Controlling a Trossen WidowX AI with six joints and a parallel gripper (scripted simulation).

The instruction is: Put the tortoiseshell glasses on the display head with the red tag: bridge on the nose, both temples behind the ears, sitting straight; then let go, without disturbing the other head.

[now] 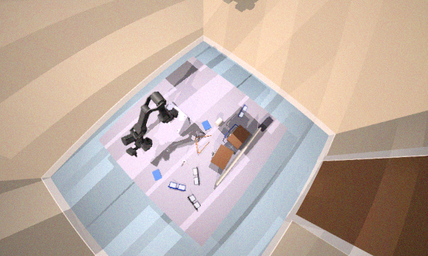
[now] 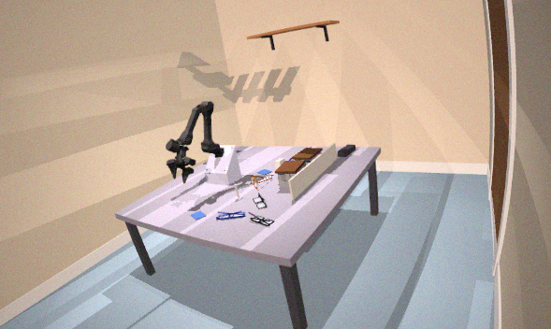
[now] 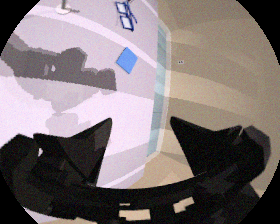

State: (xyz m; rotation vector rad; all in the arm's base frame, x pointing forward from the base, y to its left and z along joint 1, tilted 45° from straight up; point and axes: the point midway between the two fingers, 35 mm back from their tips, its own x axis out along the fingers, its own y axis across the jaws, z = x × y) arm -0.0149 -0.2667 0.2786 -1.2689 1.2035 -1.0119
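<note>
The orange-brown glasses (image 1: 197, 146) (image 2: 254, 182), which look like the tortoiseshell pair, are on the table between the arm's base and two brown-topped blocks, with the temples spread open. The brown-topped blocks, a nearer one (image 1: 222, 157) (image 2: 289, 166) and a farther one (image 1: 243, 134) (image 2: 307, 154), look like the display heads. No red tag can be made out, so I cannot tell which head carries it. My gripper (image 1: 139, 149) (image 2: 180, 178) (image 3: 141, 120) is open and empty, high above the table's left side, far from glasses and heads.
A cream panel (image 1: 237, 157) (image 2: 312, 173) stands behind the heads. Blue glasses (image 1: 176, 186) (image 2: 231, 215) (image 3: 124, 16) and two dark-framed pairs lie near the front. There are two blue squares, one near the front (image 1: 157, 174) (image 2: 198, 215) (image 3: 127, 60), and a small white stand (image 2: 238, 193).
</note>
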